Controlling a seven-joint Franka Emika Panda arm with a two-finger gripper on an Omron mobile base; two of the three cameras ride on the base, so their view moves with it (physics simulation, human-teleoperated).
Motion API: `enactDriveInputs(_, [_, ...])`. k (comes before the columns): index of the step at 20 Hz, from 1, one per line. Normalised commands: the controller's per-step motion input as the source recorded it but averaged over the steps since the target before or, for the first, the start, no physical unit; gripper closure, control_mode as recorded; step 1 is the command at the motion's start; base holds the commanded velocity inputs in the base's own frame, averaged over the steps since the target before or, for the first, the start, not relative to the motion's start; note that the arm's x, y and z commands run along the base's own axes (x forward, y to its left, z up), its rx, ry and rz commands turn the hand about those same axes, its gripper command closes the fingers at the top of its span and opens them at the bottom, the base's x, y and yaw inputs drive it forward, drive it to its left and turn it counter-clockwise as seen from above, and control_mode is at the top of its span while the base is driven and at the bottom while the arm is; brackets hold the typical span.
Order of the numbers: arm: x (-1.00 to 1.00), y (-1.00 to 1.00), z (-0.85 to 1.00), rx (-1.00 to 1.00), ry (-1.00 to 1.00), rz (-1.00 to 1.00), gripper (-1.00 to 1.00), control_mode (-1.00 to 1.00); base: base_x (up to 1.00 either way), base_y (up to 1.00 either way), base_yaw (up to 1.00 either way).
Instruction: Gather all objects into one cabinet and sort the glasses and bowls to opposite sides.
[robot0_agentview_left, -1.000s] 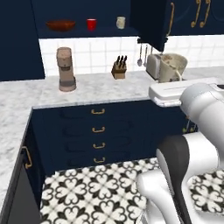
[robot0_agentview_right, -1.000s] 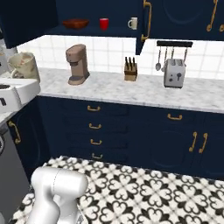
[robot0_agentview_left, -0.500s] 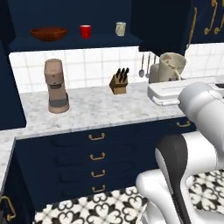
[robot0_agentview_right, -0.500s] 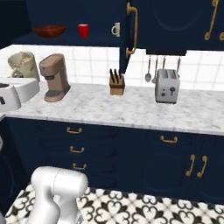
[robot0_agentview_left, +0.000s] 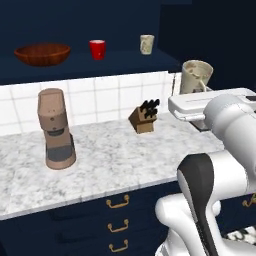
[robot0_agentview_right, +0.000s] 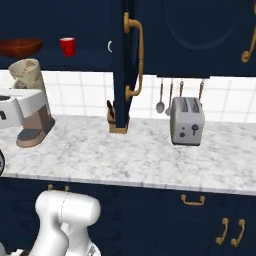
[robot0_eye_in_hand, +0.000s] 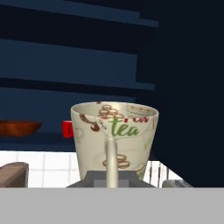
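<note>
the held tumbler hides part of the red cup; the wooden bowl is cut off by the left edge; the gripper's fingertips are hidden.

Kitchen: marble counter, toaster, knife block.

Cream tumbler, directly ahead of the jaws, close up: one legible word, "tea", in green lettering on the upper wall beside the handle. Above it, partial reddish-brown lettering, cut off at the rim and not readable. Brown ring and swirl motifs surround the word; these are decoration, not script. No other readable text, brand, number or sign.
</note>
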Motion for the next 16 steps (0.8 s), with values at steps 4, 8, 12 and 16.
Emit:
enactDriveInputs(4, [0.00, 0.00, 0.00, 0.00, 0.00, 0.00, 1.00, 1.00, 1.00, -0.09, -0.13])
enactDriveInputs(8, [0.00, 0.00, 0.00, 0.00, 0.00, 0.00, 1.00, 1.00, 1.00, -0.08, -0.12])
enactDriveInputs(12, [0.00, 0.00, 0.00, 0.00, 0.00, 0.00, 1.00, 1.00, 0.91, -0.04, -0.07])
enactDriveInputs(16, [0.00, 0.00, 0.00, 0.00, 0.00, 0.00, 1.00, 1.00, 0.04, -0.02, -0.02])
